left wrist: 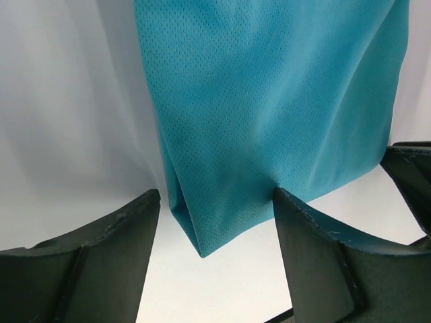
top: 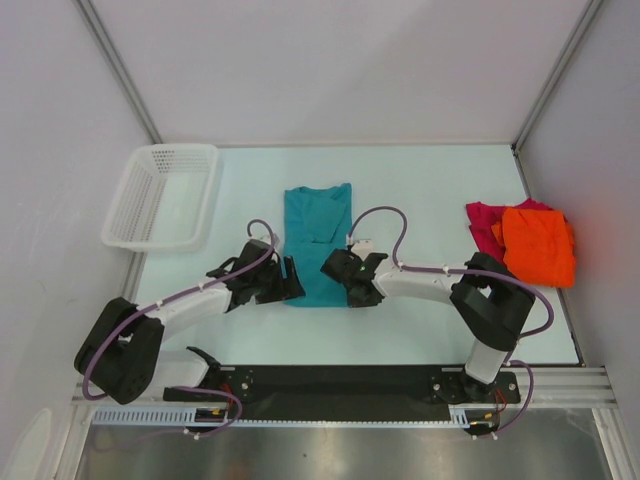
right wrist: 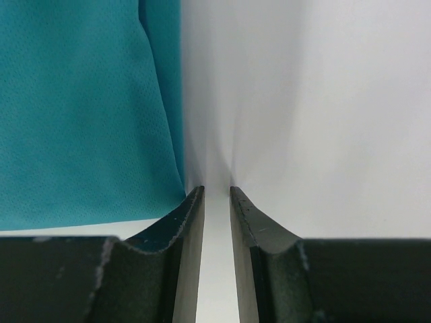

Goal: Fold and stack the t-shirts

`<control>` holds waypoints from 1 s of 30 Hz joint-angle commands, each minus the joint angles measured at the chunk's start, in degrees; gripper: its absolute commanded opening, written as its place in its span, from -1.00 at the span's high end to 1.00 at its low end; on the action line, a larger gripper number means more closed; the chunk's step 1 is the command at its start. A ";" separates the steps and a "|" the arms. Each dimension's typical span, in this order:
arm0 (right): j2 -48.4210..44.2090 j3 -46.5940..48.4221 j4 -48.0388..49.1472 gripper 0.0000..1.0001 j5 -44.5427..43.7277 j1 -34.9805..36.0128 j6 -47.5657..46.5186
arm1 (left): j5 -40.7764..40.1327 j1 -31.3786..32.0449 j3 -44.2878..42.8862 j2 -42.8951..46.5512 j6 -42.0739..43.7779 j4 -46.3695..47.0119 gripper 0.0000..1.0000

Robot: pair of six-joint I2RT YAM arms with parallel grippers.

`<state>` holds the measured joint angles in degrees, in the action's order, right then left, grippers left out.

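Down the middle of the counter [top: 430, 190] lies the teal t-shirt [top: 316, 235], folded into a long narrow strip with its collar end away from the arms. Both arms reach in to its near edge, one on each corner.

The left claw [top: 292, 281] sits at the near left corner. In the left wrist view that claw [left wrist: 217, 195] stands wide open, and the pointed corner of the teal cloth [left wrist: 269, 101] hangs right between its fingers [left wrist: 108, 262]. The fabric runs close to both fingertips, but nothing is pinched and the jaws are well apart.

The right claw [top: 362, 292] is at the near right corner. Seen from the right wrist, the claw [right wrist: 217, 190] shows only a narrow slot between its fingers [right wrist: 182, 222], with bare white counter in the gap. The teal t-shirt [right wrist: 81, 114] lies just beside the left-hand finger, its edge meeting that fingertip, yet no cloth is in the slot. This claw has hold of nothing.

Over at the right edge, well apart from the action, the orange t-shirt [top: 540, 245] lies bunched on top of the magenta t-shirt [top: 484, 220], which peeks out on its far left side. At the far left sits the white mesh basket [top: 126, 200], untouched.
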<state>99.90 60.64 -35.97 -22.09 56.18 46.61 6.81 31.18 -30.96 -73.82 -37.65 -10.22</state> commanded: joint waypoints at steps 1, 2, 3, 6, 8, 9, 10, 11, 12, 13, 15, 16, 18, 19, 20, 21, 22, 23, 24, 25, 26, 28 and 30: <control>0.03 -0.35 1.78 0.44 -1.38 -0.46 1.11 | 1.80 0.64 2.22 0.87 -0.85 1.08 -0.45; 0.12 -0.09 2.04 0.44 -1.38 -0.55 1.11 | 1.98 0.64 2.31 0.44 -0.85 1.34 -0.43; 0.30 0.09 2.04 0.44 -1.38 -0.55 0.94 | 2.24 0.64 2.31 0.26 -0.85 1.52 -0.41; 0.47 1.32 1.16 0.45 -1.47 -0.46 0.76 | 2.42 0.73 2.31 -0.53 -0.85 1.96 -0.40; -0.05 2.02 0.46 0.46 -2.08 -0.29 0.85 | 2.42 0.73 2.22 -0.71 -0.85 2.13 -0.40; -0.31 2.28 -0.15 0.45 -2.34 0.15 0.94 | 2.42 0.73 2.13 -1.06 -0.76 2.31 -0.40; -1.01 2.37 -0.59 0.45 -2.70 0.24 1.20 | 2.51 0.73 2.13 -1.23 -0.76 2.39 -0.40; -1.28 2.81 -1.55 0.45 -3.31 0.33 1.38 | 2.68 0.73 2.13 -1.32 -0.76 2.66 -0.36; -1.72 2.90 -2.00 0.45 -3.75 0.50 1.64 | 2.77 0.73 2.13 -1.67 -0.67 3.01 -0.34; -2.68 2.99 -2.18 0.45 -4.10 0.68 2.08 | 3.21 0.73 2.31 -1.85 -0.76 3.27 -0.30; -3.65 2.90 -2.62 0.45 -4.89 0.94 2.34 | 3.39 0.73 2.40 -2.55 -0.85 3.98 -0.13; -4.09 2.99 -2.71 0.45 -4.98 1.03 2.52 | 3.73 0.73 2.40 -2.82 -0.93 4.33 -0.09; -4.71 3.60 -3.58 0.45 -5.42 1.21 2.52 | 4.26 0.73 2.40 -3.25 -1.02 5.03 0.14; -4.89 3.87 -3.93 0.45 -5.60 1.38 2.61 | 4.35 0.73 2.40 -3.69 -1.11 5.12 0.23; -4.97 4.13 -4.63 0.45 -6.03 1.47 2.70 | 4.61 0.73 2.31 -3.87 -1.11 5.47 0.33; -5.06 4.48 -4.73 0.45 -6.13 1.56 2.70 | 4.70 0.81 2.22 -4.05 -1.02 5.56 0.40; -5.06 4.75 -4.99 0.45 -6.30 1.73 2.78 | 4.62 0.81 2.13 -4.31 -1.02 5.56 0.49; -5.15 4.92 -5.25 0.45 -6.48 1.74 2.78 | 4.62 0.81 2.13 -4.23 -1.02 5.56 0.64; -5.15 5.27 -5.34 0.45 -6.39 1.82 2.78 | 4.44 0.81 2.13 -4.14 -1.02 5.47 0.70; -5.15 5.54 -5.52 0.45 -6.48 1.91 2.78 | 4.35 0.81 2.22 -4.14 -0.94 5.47 0.74; -5.15 5.71 -5.43 0.45 -6.57 2.00 2.70 | 4.35 0.81 2.22 -3.96 -0.94 5.21 0.79; -4.98 6.07 -5.17 0.44 -6.57 2.09 2.52 | 4.09 0.81 2.13 -3.79 -0.94 5.12 0.83; -4.10 5.89 -4.38 0.45 -6.13 2.09 2.43 | 3.92 0.81 2.13 -3.52 -0.85 4.86 0.85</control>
<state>96.77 64.66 -40.18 -26.15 57.89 48.03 10.72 31.40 -29.58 -77.58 -38.96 -4.75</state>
